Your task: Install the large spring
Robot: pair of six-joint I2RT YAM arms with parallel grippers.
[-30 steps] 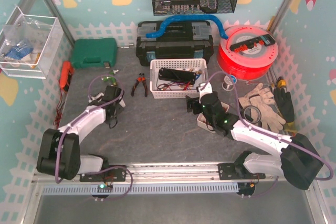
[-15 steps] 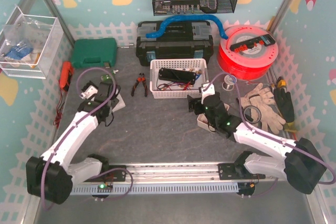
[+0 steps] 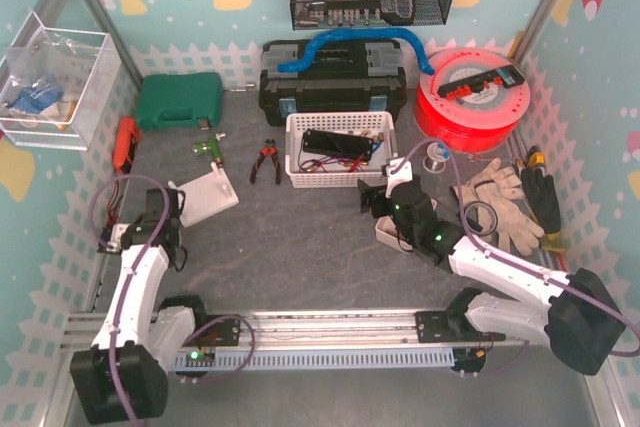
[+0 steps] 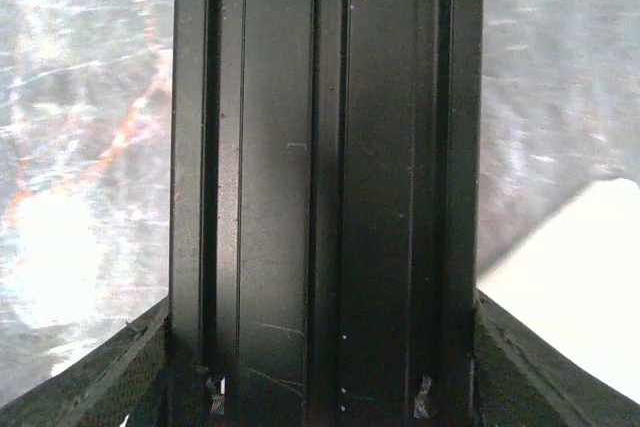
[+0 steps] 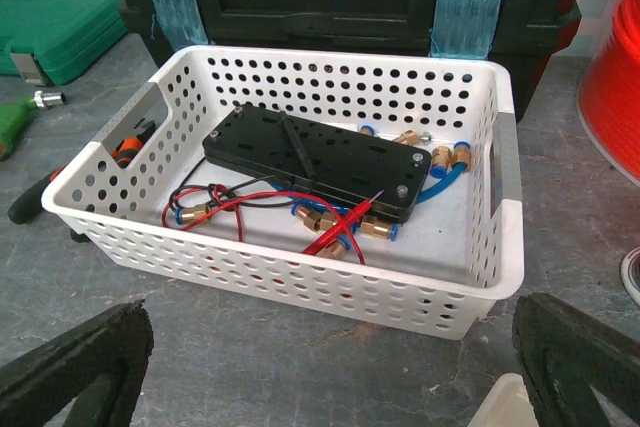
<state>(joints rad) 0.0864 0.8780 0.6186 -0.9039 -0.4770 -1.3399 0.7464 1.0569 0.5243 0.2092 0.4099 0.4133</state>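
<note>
I cannot pick out a large spring in any view. My left gripper (image 3: 165, 205) sits at the left of the table beside a white plate (image 3: 205, 197). In the left wrist view its black fingers (image 4: 325, 67) are closed on a black object that fills the middle. The plate shows there as a pale patch (image 4: 585, 292). My right gripper (image 3: 368, 197) is open and empty, well above the mat just in front of the white basket (image 3: 296, 179). In the right wrist view the gripper (image 5: 320, 362) faces the basket (image 5: 290, 267), which holds a black plate (image 5: 320, 162), brass fittings and red leads.
A small white box (image 3: 388, 233) lies beside my right wrist. Pliers (image 3: 265, 160) and a green drill (image 3: 207, 149) lie left of the basket. A black toolbox (image 3: 330, 82), a green case (image 3: 180, 100), a red spool (image 3: 472, 97) and gloves (image 3: 495, 202) line the back and right.
My left arm has pulled back from over the white plate toward the left near corner, leaving the plate uncovered. My right arm has hardly moved.
</note>
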